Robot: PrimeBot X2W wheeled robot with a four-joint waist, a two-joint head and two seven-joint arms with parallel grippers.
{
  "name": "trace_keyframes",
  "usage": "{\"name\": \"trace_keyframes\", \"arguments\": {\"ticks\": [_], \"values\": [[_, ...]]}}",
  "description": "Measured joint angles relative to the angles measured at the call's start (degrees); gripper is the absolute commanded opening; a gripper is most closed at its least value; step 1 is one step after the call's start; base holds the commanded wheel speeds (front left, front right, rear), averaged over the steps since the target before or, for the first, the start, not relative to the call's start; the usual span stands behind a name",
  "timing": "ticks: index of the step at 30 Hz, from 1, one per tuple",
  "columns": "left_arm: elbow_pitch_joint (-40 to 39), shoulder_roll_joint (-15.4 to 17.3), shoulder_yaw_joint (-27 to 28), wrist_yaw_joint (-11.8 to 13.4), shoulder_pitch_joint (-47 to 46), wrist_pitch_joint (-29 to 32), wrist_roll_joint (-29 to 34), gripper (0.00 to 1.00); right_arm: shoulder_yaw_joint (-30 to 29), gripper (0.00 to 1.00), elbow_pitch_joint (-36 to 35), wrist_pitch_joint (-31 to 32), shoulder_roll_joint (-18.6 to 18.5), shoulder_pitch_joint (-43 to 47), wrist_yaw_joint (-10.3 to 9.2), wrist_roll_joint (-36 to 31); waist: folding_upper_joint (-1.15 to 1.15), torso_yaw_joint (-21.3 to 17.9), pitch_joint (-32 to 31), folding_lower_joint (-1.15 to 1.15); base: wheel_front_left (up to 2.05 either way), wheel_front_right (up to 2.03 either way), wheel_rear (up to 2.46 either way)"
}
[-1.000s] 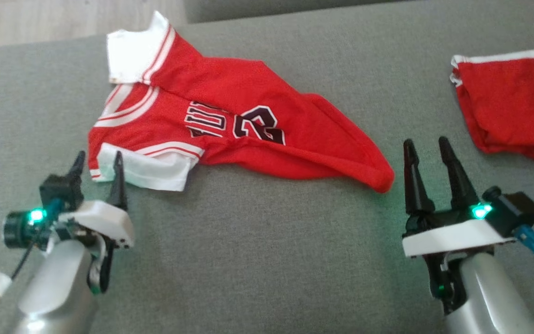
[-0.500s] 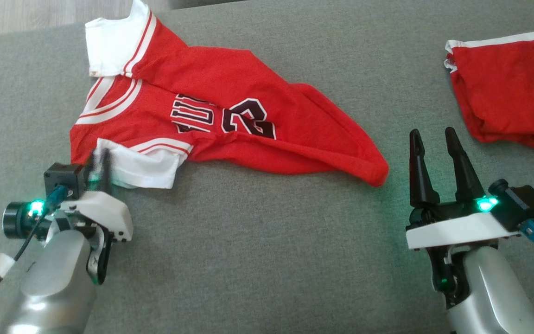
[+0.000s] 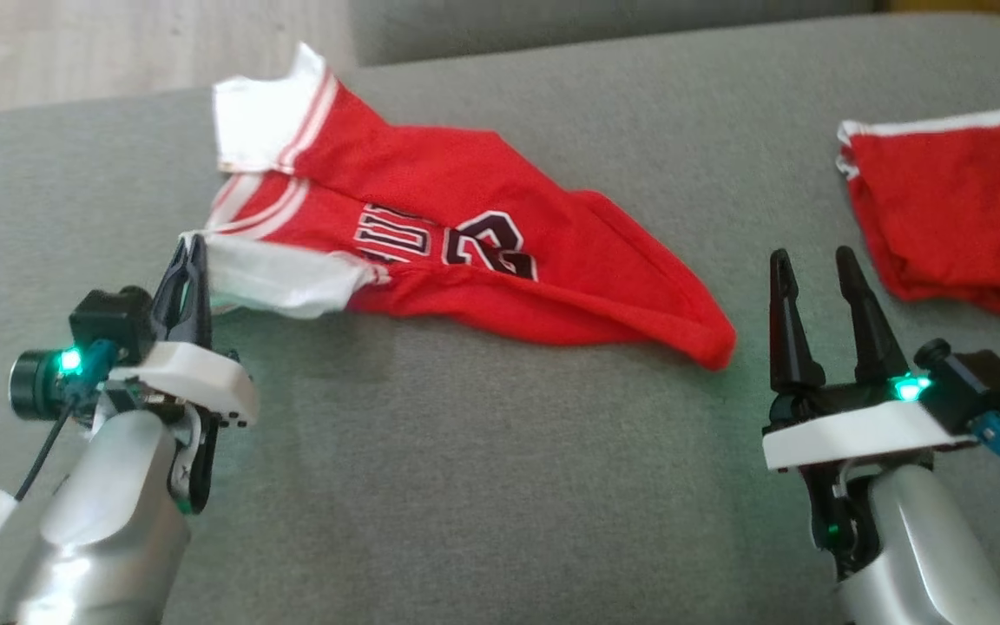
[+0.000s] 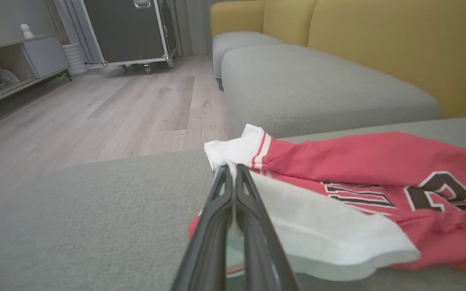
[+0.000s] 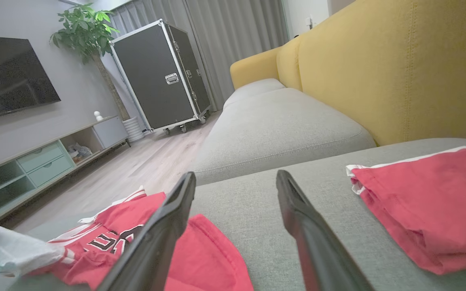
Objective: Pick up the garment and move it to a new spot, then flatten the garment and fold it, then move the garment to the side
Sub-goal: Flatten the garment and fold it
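Your left hand (image 3: pixel 191 259) is clamped on the jersey's (image 3: pixel 465 174) white sleeve (image 3: pixel 283 276). The jersey's long axis runs from collar far-left to hem near-right. Your right hand's (image 3: pixel 812 257) fingers stand apart.

On my head camera the red shorts (image 3: pixel 956 204) run off the right edge, so I can't see their full outline. The jersey (image 3: pixel 483 187) is folded over itself, and its lettering (image 3: pixel 444 243) is partly tucked into a crease, so I can't read it whole. The closed fingers of the left tool (image 3: pixel 191 247) cover the sleeve (image 3: pixel 279 276) edge they pinch, so I can't tell how much cloth is in there. On the left wrist camera the frame cuts off the jersey's right side. Whatever sits in the open shelf (image 4: pixel 2 66) is too blurred to name.
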Motion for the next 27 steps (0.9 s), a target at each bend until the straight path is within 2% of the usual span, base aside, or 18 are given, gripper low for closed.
{"name": "trace_keyframes", "arguments": {"ticks": [4, 10, 14, 16, 22, 25, 26, 27], "values": [[-3.66, 1.34, -0.02, -0.31, 1.96, 1.27, -0.63, 0.0, 0.3, 1.0, 0.94, 0.0, 0.01, 1.16, 0.0, 0.02, 0.0, 1.88, -2.2, 0.0, 0.0, 0.0, 0.0], [-11.17, 5.27, -0.2, -0.2, 10.56, 5.76, -1.97, 0.0, 0.35, 1.0, 2.5, 0.0, 0.01, 2.69, 0.0, 1.01, 0.0, 4.79, -5.48, -0.01, 0.0, 0.0, 0.0], [-17.39, 9.02, -1.44, 0.83, 18.0, 11.34, -1.97, 0.0, 0.52, 1.0, 3.26, 0.0, 0.01, 3.34, 0.0, 1.54, 0.0, 6.84, -7.33, -0.01, 0.0, 0.0, 0.0], [-18.27, 9.59, -1.88, 1.11, 19.23, 12.38, -1.97, 0.0, 0.56, 1.0, 3.41, 0.0, 0.01, 3.34, 0.0, 1.55, 0.0, 7.13, -7.56, -0.01, 0.0, 0.0, 0.0], [-20.92, 11.87, -3.6, 3.01, 24.85, 21.92, -2.94, 0.0, 0.77, 1.0, 4.11, 0.0, 0.01, 3.33, 0.0, 2.03, 0.0, 7.87, -8.3, -0.01, 0.0, 0.0, 0.0], [-22.82, 11.95, -3.65, 4.36, 25.86, 24.02, -3.45, 0.0, 0.97, 1.0, 4.31, 0.0, 0.01, 3.33, 0.0, 2.03, 0.0, 7.8, -8.37, 0.0, 0.0, 0.0, 0.0], [-23.35, 12.01, -3.68, 4.63, 25.86, 24.65, -3.44, 0.35, 0.98, 1.0, 4.33, 0.0, 0.01, 3.33, 0.0, 2.03, 0.0, 7.73, -8.41, 0.0, 0.0, 0.0, 0.0], [-24.03, 12.02, -3.6, 5.32, 25.86, 24.68, -3.43, 1.0, 0.98, 1.0, 4.35, 0.0, 0.01, 3.33, 0.0, 2.03, 0.0, 7.64, -8.42, 0.0, 0.0, 0.0, 0.0]]}}
